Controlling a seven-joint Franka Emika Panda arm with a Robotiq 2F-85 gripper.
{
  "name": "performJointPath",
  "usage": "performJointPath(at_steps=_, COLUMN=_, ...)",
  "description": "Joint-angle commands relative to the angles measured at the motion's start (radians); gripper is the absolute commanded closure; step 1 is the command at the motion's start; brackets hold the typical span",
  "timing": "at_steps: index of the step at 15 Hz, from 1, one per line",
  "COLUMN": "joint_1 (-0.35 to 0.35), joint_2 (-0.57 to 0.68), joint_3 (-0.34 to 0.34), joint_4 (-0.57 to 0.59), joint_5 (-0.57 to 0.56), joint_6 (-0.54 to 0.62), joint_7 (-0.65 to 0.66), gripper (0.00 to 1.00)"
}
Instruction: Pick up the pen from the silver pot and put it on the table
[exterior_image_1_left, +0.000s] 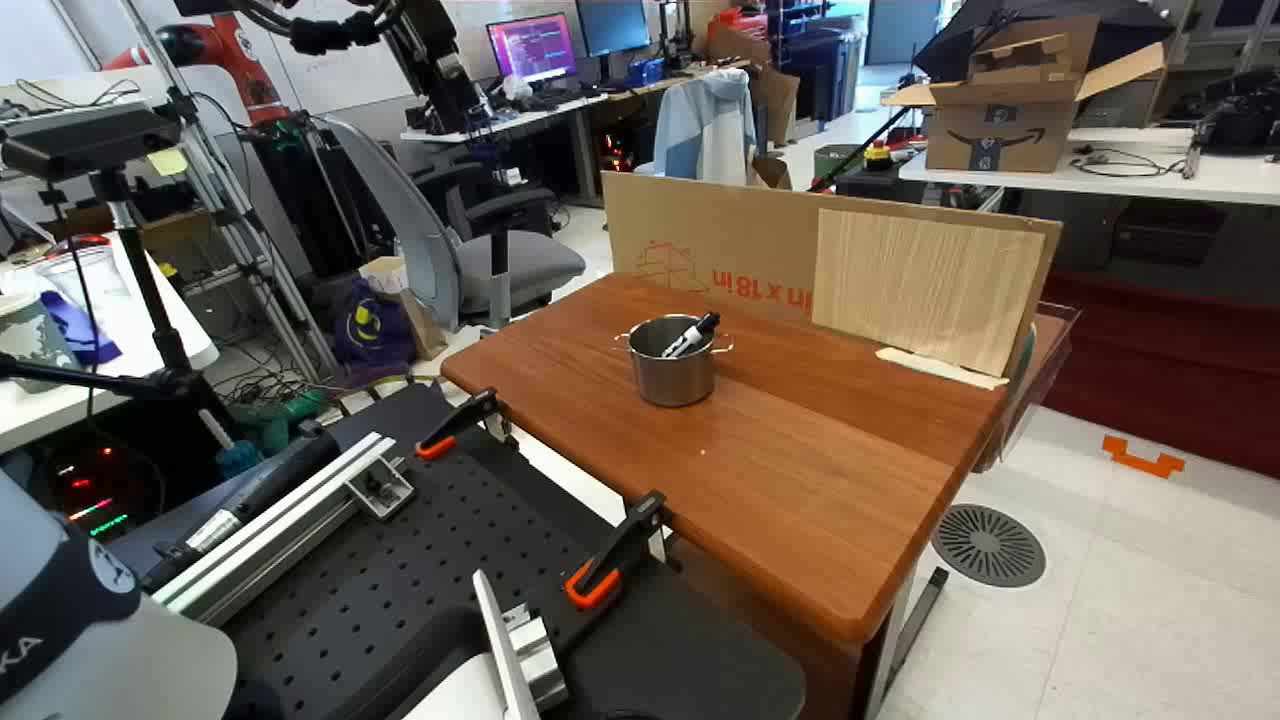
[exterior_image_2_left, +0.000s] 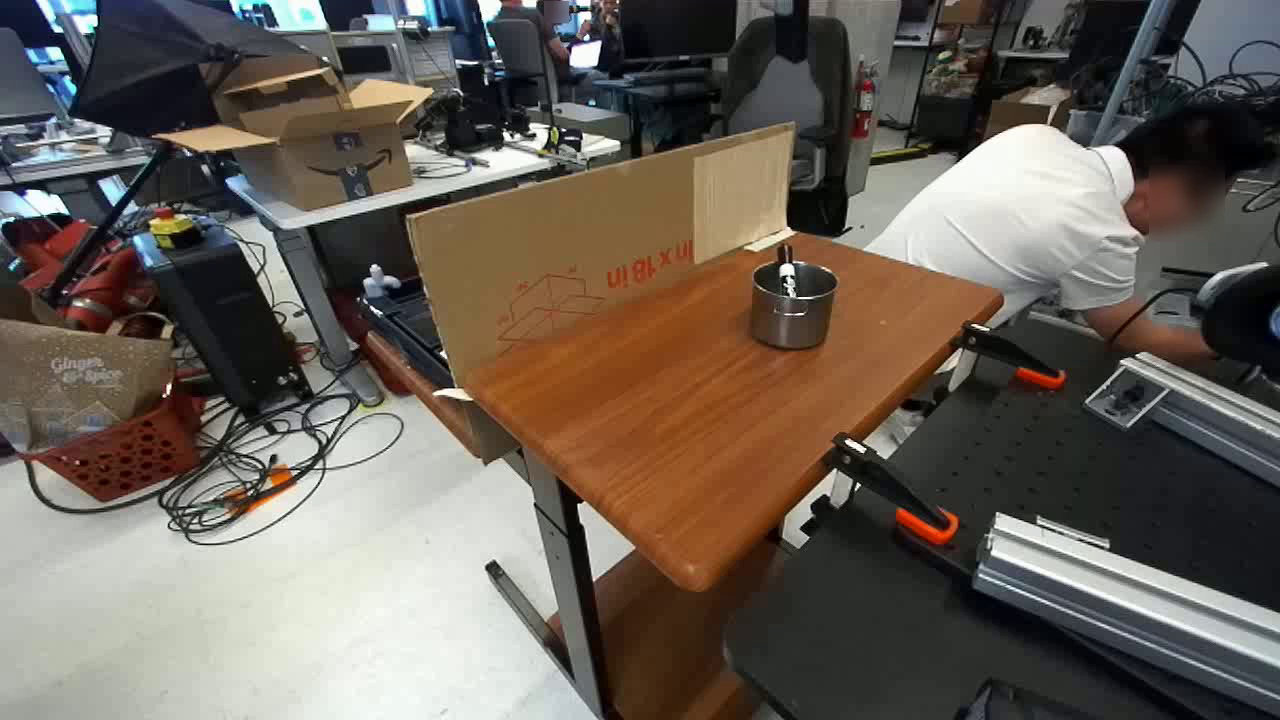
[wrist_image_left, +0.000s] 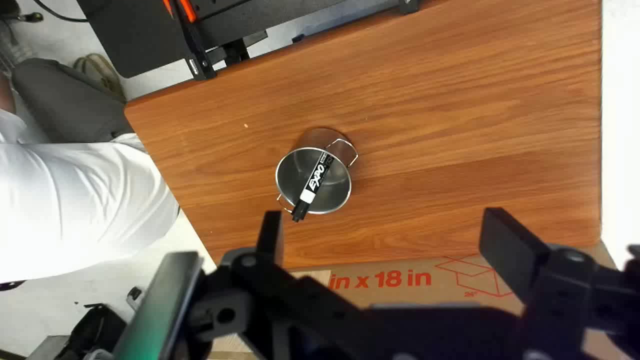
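Observation:
The pen is a black and white marker (exterior_image_1_left: 692, 336) that leans inside the silver pot, with its black cap end sticking up over the rim. It also shows in an exterior view (exterior_image_2_left: 787, 272) and in the wrist view (wrist_image_left: 316, 181). The silver pot (exterior_image_1_left: 673, 381), with two thin wire handles, stands upright on the brown wooden table (exterior_image_1_left: 800, 470); it also shows in an exterior view (exterior_image_2_left: 790, 325) and the wrist view (wrist_image_left: 320, 136). My gripper (wrist_image_left: 384, 214) is open and empty, high above the table. In the wrist view the pot lies beyond the left finger, apart from it.
A cardboard sheet (exterior_image_1_left: 740, 235) stands upright along the table's back edge. Orange-handled black clamps (exterior_image_1_left: 615, 550) hold the edge of a black perforated board (exterior_image_1_left: 480, 530). A person in white (exterior_image_2_left: 1010, 210) bends beside one table end, also in the wrist view (wrist_image_left: 85, 210).

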Motion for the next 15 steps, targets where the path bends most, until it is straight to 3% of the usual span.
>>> performJointPath(at_steps=1, joint_1=0.057, joint_2=0.012, joint_3=-0.053, joint_4=0.004, joint_5=-0.027, joint_6=-0.007, joint_7=0.021, gripper=0.00)
performJointPath(at_steps=6, joint_1=0.053, joint_2=0.007, joint_3=-0.061, joint_4=0.000, joint_5=-0.042, joint_6=0.004, joint_7=0.062, gripper=0.00)
performJointPath(at_steps=15, joint_1=-0.007, joint_2=0.096, joint_3=-0.138, joint_4=-0.016, joint_5=-0.201, joint_6=0.060, joint_7=0.405, gripper=0.00)
